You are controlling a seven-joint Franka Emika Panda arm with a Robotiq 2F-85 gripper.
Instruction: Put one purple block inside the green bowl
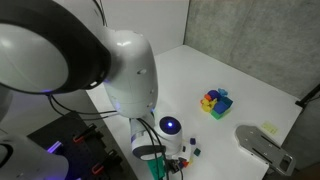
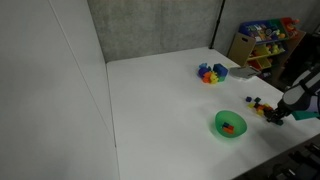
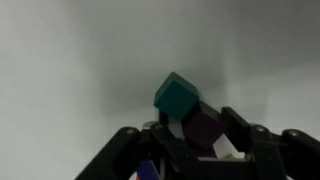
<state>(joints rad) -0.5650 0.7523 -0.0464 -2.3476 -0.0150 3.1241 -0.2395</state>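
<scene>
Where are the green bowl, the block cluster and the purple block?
green bowl (image 2: 220,121), in an exterior view, on its left inner wall.
block cluster (image 2: 210,73), in an exterior view, middle of the pile.
purple block (image 3: 205,129), wrist view, on its visible face.

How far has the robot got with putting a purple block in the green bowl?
Nothing is finished yet: the green bowl holds only orange-red pieces and a dark blue-green block, no purple. In hand: in the wrist view a purple block sits between the fingers of the gripper, next to a teal cube. I cannot tell whether it is squeezed tight. Left: lift it, carry it to the bowl, drop it in.
</scene>
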